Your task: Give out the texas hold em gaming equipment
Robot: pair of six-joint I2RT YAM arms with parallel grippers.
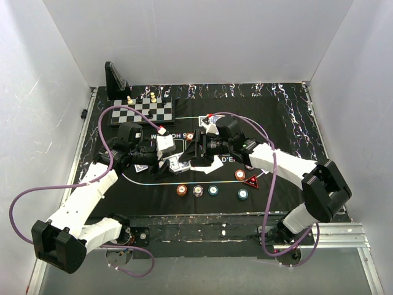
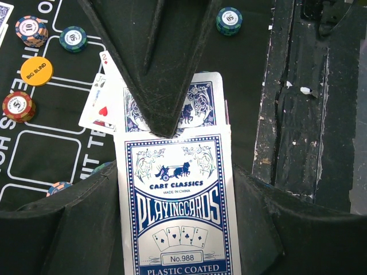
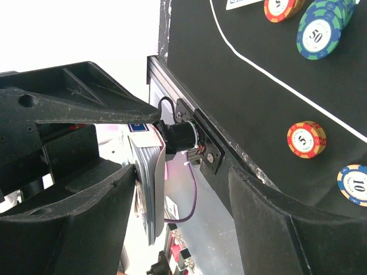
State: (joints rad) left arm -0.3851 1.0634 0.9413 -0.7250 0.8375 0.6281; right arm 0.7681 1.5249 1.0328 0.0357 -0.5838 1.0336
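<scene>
Left gripper clamped on card pack, held over the mat, near side of chessboard. Right gripper jaws apart, pack edge between them by one finger. Chips lie in a row, further toward the near side.

Table: black surface marked with white poker-layout lines.

Chessboard with pieces stands at 10 o'clock, with a black stand just beyond it.

At 6 o'clock by the near edge, an orange chip, a white-pink chip and a teal chip lie in a row, apart.

At 5 o'clock are a second teal chip, a red chip and a red triangular marker.

Loose cards lie near the middle and between 8 and 9 o'clock.
</scene>
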